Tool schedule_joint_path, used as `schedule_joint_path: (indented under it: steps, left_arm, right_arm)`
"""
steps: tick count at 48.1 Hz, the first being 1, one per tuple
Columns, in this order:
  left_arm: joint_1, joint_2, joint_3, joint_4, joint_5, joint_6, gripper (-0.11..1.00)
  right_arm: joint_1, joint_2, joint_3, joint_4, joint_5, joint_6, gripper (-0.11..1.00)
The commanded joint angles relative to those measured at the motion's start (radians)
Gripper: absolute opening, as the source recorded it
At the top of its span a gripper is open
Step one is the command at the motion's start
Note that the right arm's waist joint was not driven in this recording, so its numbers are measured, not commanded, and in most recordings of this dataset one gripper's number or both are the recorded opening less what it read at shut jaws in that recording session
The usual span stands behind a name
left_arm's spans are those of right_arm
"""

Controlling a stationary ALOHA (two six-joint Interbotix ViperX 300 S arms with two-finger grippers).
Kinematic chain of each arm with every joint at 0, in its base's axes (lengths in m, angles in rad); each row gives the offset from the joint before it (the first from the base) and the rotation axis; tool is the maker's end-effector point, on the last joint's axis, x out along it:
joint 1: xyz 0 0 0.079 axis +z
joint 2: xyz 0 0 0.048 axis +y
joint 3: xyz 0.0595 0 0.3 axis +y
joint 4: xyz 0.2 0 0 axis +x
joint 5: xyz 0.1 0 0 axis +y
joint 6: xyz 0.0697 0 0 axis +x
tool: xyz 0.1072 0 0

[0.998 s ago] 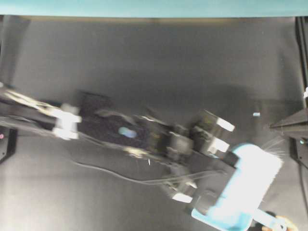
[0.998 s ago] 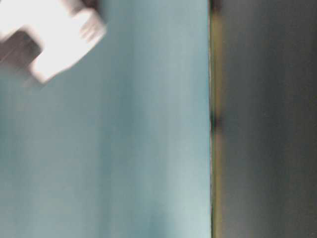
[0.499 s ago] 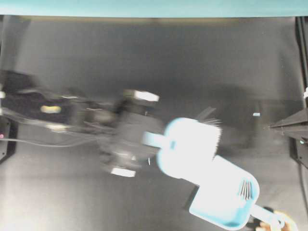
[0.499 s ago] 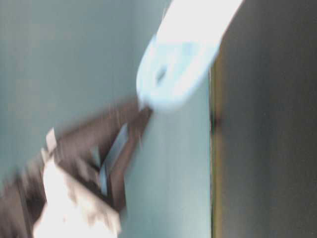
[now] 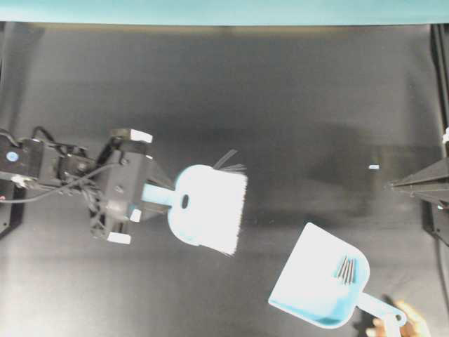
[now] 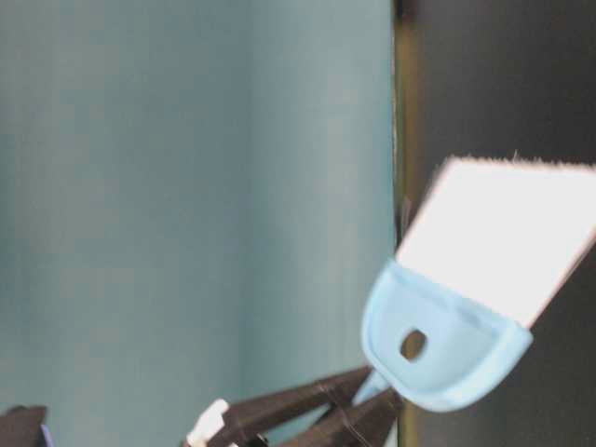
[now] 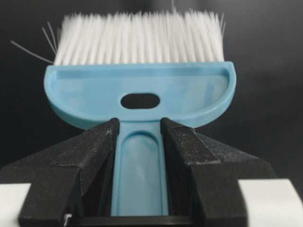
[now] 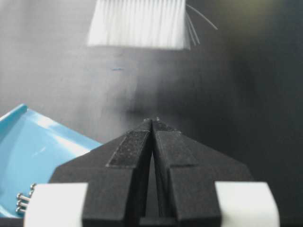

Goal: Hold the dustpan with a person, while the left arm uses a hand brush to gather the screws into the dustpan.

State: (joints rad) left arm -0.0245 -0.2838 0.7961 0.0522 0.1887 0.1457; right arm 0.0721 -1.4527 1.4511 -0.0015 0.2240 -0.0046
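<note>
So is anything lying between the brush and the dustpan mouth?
Nothing visible. From overhead, the brush, clamped in the left gripper, is separated from the dustpan only by bare black table. The screws already lie inside the pan, whose handle the person's fingers hold.

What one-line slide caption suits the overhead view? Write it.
Left gripper holds the hand brush clear of the dustpan, screws already inside.

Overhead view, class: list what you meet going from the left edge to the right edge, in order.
left gripper → hand brush → dustpan → screws in it → person's fingertips at its handle → right gripper.
</note>
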Motion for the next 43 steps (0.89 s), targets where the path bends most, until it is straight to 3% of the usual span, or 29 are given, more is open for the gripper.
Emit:
schedule_joint_path:
  steps: [1, 30, 43]
  left_arm:
    - [0.005, -0.025, 0.012, 0.002, -0.043, -0.003, 0.30]
    - [0.008, -0.003, 0.078, 0.000, -0.143, -0.008, 0.30]
    - [-0.009, 0.037, 0.072, 0.002, -0.179, -0.060, 0.30]
  right_arm:
    - [0.000, 0.005, -0.006, 0.000, -0.009, -0.006, 0.00]
    - [0.000, 0.005, -0.005, 0.000, -0.009, -0.006, 0.00]
    - [0.000, 0.005, -0.005, 0.000, -0.009, -0.006, 0.00]
